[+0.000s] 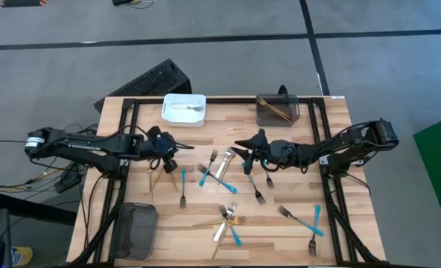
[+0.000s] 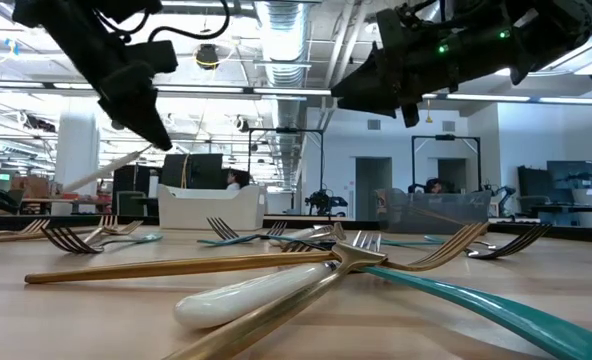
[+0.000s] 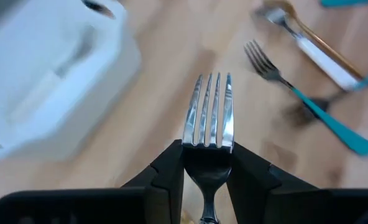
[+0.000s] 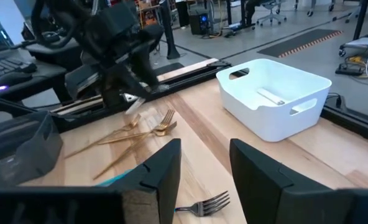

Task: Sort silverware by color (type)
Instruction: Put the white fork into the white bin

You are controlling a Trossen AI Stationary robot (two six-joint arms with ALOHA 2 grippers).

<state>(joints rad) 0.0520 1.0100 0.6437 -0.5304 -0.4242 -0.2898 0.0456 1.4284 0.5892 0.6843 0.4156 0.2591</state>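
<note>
My left tool (image 3: 207,167) grips a silver fork (image 3: 210,121) by its neck, tines forward, lifted over the counter (image 1: 295,231) near the white bin (image 1: 184,109). My right tool (image 4: 199,171) hangs mid-counter with fingers apart and nothing between them. Below it lie forks and blue-handled pieces (image 1: 214,177); more silverware sits scattered toward the counter's near edge. The dark bin (image 1: 277,109) stands beyond.

In the left wrist view the silver fork (image 3: 209,121) loses its handle between the claw's dark fingers (image 3: 165,177) and past the lower edge. The white bin (image 3: 53,74) at upper left is smeared, its contents unreadable. The forks (image 3: 308,106) at upper right are blurred.
</note>
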